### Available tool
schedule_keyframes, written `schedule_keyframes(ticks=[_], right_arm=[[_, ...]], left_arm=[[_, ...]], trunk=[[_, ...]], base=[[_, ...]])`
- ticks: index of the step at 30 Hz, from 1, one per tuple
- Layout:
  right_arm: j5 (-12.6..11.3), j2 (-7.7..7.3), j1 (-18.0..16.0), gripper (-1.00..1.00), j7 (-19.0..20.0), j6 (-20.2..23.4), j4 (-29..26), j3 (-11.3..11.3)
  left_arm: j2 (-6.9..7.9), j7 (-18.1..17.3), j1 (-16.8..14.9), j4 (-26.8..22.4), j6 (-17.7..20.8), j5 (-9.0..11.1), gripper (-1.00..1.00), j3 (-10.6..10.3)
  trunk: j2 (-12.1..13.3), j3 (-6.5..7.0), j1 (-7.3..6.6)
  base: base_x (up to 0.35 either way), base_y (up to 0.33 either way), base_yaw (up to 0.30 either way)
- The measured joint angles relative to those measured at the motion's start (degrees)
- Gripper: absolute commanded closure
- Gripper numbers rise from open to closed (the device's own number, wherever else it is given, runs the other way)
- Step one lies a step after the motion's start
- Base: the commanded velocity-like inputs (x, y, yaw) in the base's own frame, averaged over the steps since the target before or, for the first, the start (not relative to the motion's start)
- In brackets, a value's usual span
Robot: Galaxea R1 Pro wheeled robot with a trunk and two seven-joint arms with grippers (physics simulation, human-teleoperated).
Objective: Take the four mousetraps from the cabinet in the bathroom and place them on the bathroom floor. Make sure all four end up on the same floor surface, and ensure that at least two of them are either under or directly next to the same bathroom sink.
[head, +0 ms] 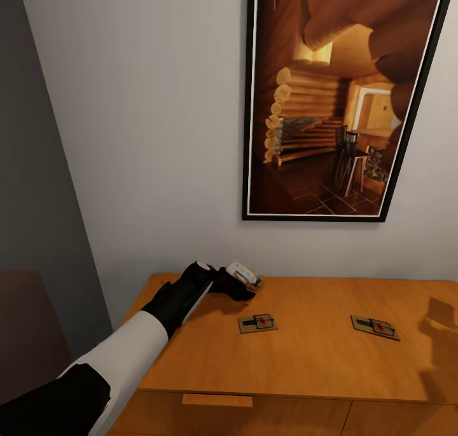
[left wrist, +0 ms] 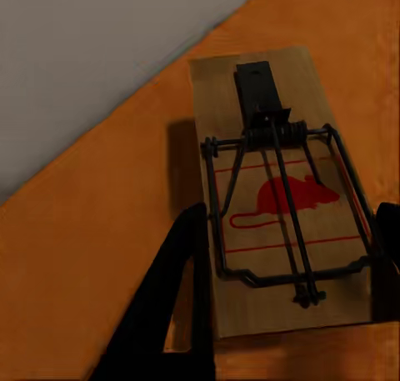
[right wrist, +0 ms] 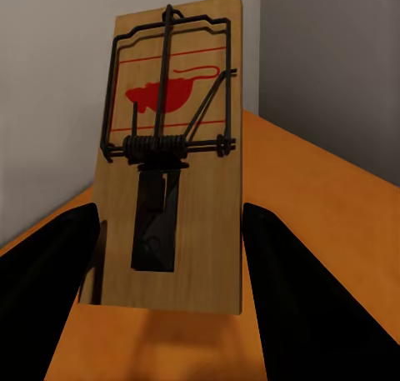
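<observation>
The left gripper [left wrist: 287,256] clasps a mousetrap [left wrist: 279,193] by its long edges, near the cabinet's [head: 305,360] back-left corner. The right gripper [right wrist: 171,264] pinches another mousetrap [right wrist: 171,160]. Two more [head: 257,323] [head: 375,327] lie flat mid-top, well apart, open wood around them.

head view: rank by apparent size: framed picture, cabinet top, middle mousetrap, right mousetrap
1. cabinet top, though cut off by the frame edge
2. framed picture, close to it in apparent area, so that order is unsure
3. middle mousetrap and right mousetrap: look alike, not ranked
</observation>
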Motion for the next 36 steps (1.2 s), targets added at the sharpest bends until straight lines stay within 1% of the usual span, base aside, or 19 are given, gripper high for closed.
schedule_keyframes(ticks=[1, 2, 3, 6, 7, 13, 36], right_arm=[[0.01, 0.0, 0.0, 1.0, 0.0, 0.0, 0.0, 0.0], [0.01, 0.0, 0.0, 1.0, 0.0, 0.0, 0.0, 0.0], [0.02, 0.0, 0.0, 1.0, 0.0, 0.0, 0.0, 0.0], [0.0, 0.0, 0.0, 1.0, 0.0, 0.0, 0.0, 0.0], [-0.03, 0.0, 0.0, 1.0, 0.0, 0.0, -0.02, 0.0], [-0.06, 0.0, 0.0, 1.0, 0.0, 0.0, -0.08, 0.0], [-0.05, 0.0, 0.0, 1.0, 0.0, 0.0, -0.05, 0.0]], left_arm=[[-0.01, -0.09, 0.0, -2.89, 0.75, 0.02, 1.0, 0.01], [-0.03, -0.18, 0.0, -6.79, 2.81, 0.04, 1.0, -0.05], [-0.02, -0.22, 0.01, -9.09, 4.47, -0.06, 1.0, -0.13], [-0.02, -0.38, 0.01, -13.76, 8.18, -0.13, 1.0, -0.27], [-0.02, -0.37, 0.02, -14.4, 8.64, -0.18, 1.0, -0.3], [-0.02, -0.31, 0.02, -15.4, 9.35, -0.21, 1.0, -0.29], [0.06, -0.18, 0.02, -14.91, 9.42, 0.06, 1.0, -0.27]], trunk=[[0.0, 0.0, 0.0], [0.0, 0.0, 0.0], [0.0, 0.0, 0.0], [0.0, 0.0, 0.0], [0.0, 0.0, 0.0], [0.01, -0.01, 0.0], [0.01, -0.01, 0.0]], base=[[0.0, 0.0, 0.0], [0.0, 0.0, 0.0], [0.0, 0.0, 0.0], [0.0, 0.0, 0.0], [0.0, 0.0, 0.0], [0.0, 0.0, 0.0], [0.0, 0.0, 0.0]])
